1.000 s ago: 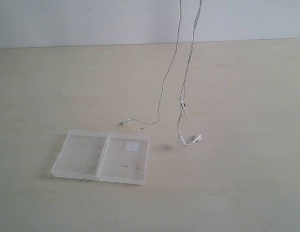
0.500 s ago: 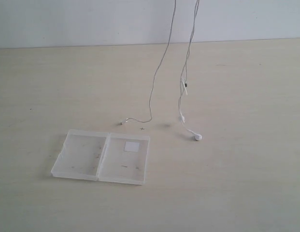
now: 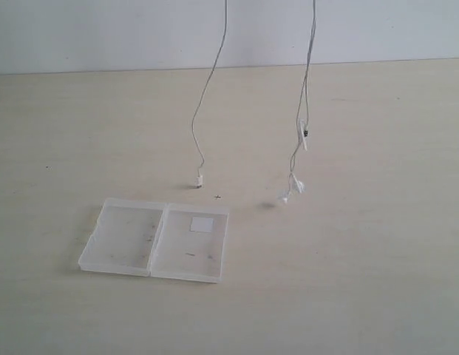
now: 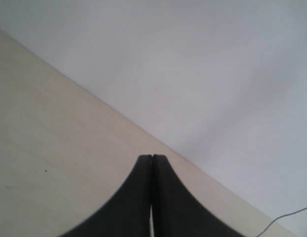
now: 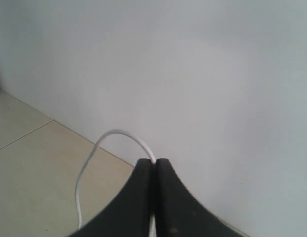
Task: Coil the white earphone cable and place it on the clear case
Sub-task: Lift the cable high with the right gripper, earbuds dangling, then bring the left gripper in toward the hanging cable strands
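The white earphone cable (image 3: 207,96) hangs in two strands from above the exterior view's top edge. The left strand ends in the plug (image 3: 198,181), at or just above the table. On the right strand I see the dark inline piece (image 3: 306,134) and the earbuds (image 3: 292,188) dangling over their shadow. The clear case (image 3: 126,240) lies open and flat at the front left, its white sticker (image 3: 202,224) on the right half. Both grippers are outside the exterior view. My right gripper (image 5: 154,161) is shut on the cable (image 5: 113,133). My left gripper (image 4: 152,157) is shut, with nothing between its jaws.
The pale wooden table (image 3: 362,281) meets a light wall (image 3: 103,37) at the back. A small dark mark (image 3: 218,197) sits on the table just behind the case. A short bit of cable (image 4: 286,218) shows at a corner of the left wrist view.
The two strands have spread apart: the left one swung left and the right one went right. The plug end rose from lying on the table, and the earbuds lifted off it.
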